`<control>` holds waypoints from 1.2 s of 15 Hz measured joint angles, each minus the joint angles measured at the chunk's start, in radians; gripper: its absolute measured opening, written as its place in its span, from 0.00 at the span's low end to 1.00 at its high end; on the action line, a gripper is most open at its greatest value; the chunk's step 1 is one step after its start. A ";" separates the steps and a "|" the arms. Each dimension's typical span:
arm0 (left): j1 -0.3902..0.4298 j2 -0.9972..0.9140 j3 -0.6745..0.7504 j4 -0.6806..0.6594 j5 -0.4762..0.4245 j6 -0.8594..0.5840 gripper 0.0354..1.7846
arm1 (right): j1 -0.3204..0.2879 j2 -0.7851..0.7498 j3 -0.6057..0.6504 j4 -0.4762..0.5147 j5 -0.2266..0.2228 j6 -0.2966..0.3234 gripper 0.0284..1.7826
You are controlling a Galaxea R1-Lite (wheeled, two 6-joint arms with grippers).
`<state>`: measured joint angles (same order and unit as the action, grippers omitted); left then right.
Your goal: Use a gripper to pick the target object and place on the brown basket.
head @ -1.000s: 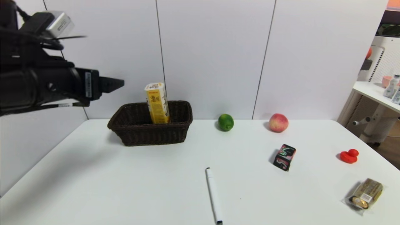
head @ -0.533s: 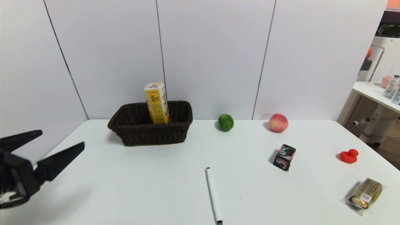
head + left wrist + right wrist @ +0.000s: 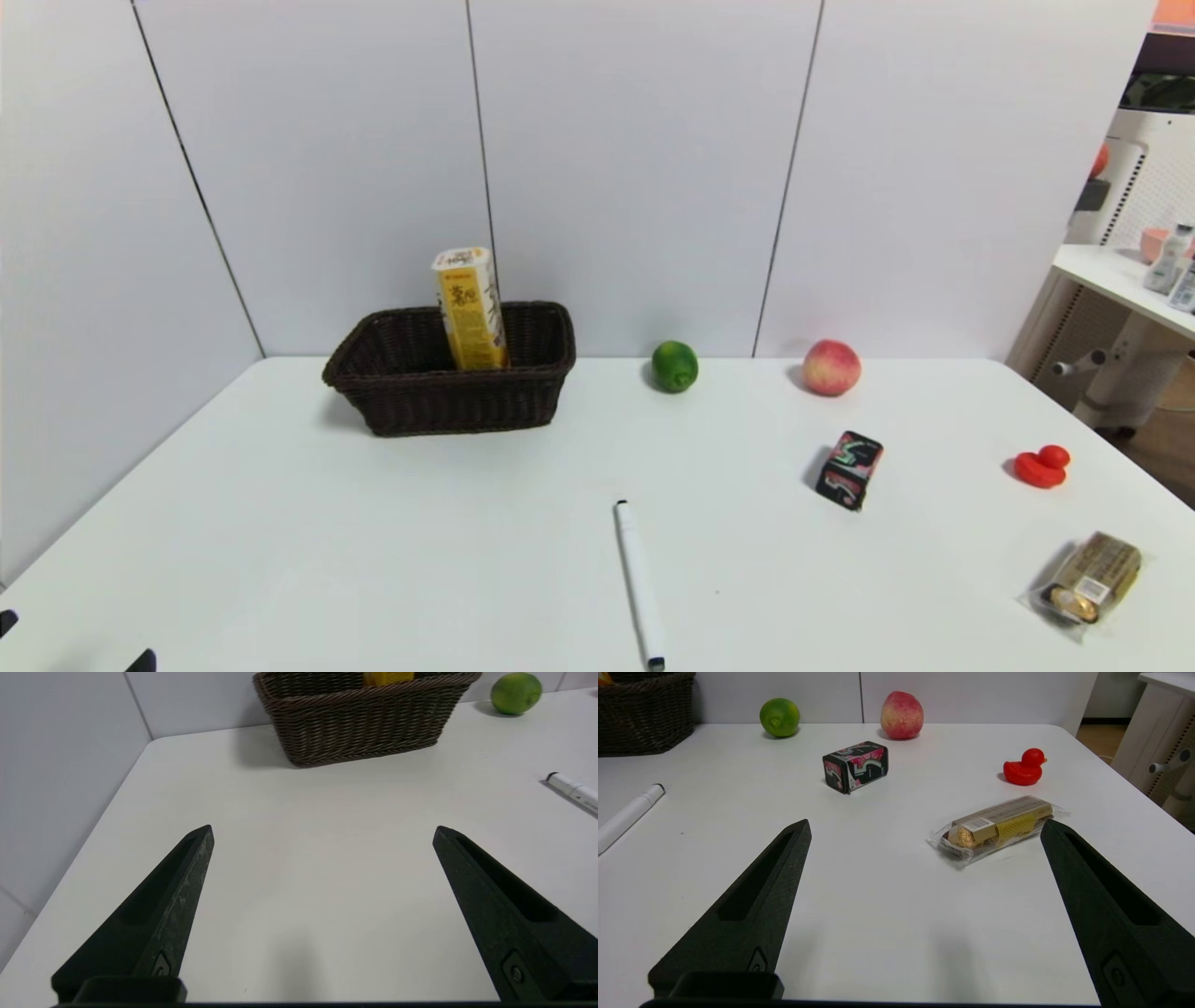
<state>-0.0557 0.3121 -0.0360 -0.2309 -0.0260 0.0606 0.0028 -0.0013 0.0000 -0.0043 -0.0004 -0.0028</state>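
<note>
The tall yellow carton (image 3: 470, 308) stands upright inside the brown basket (image 3: 448, 397) at the back left of the table; a yellow bit of it also shows in the left wrist view (image 3: 387, 677) above the basket's rim (image 3: 364, 695). My left gripper (image 3: 322, 830) is open and empty, low over the table's front left, well short of the basket; only its fingertips (image 3: 140, 663) show in the head view. My right gripper (image 3: 924, 828) is open and empty over the table's front right, near the chocolate pack (image 3: 999, 826).
A lime (image 3: 674, 366) and a peach (image 3: 831, 367) sit by the back wall. A small black patterned box (image 3: 850, 469), a red duck (image 3: 1043, 465), the chocolate pack (image 3: 1088, 581) and a white marker (image 3: 638, 583) lie on the table. A side table (image 3: 1120, 280) stands at the right.
My left arm has dropped from high beside the basket down to the table's front left corner, almost out of the head view. The carton stays in the basket.
</note>
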 joint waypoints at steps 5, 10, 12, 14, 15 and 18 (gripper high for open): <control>0.051 -0.260 0.033 0.227 0.000 0.028 0.94 | 0.000 0.000 0.000 0.000 0.000 0.000 0.95; 0.056 -0.310 0.036 0.231 0.025 -0.062 0.94 | 0.000 0.000 0.000 0.000 0.000 0.000 0.95; 0.056 -0.312 0.036 0.231 0.025 -0.062 0.94 | 0.000 0.000 0.000 0.000 0.000 0.000 0.95; 0.056 -0.313 0.036 0.231 0.025 -0.062 0.94 | 0.000 0.000 0.000 0.000 0.000 0.001 0.95; 0.056 -0.313 0.036 0.231 0.025 -0.062 0.94 | 0.000 0.000 0.000 0.000 0.000 -0.001 0.95; 0.056 -0.314 0.036 0.231 0.024 -0.062 0.94 | 0.000 0.000 0.000 0.001 0.000 0.000 0.95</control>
<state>0.0000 -0.0019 0.0000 0.0000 -0.0017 -0.0017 0.0028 -0.0013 0.0000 -0.0028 0.0000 -0.0028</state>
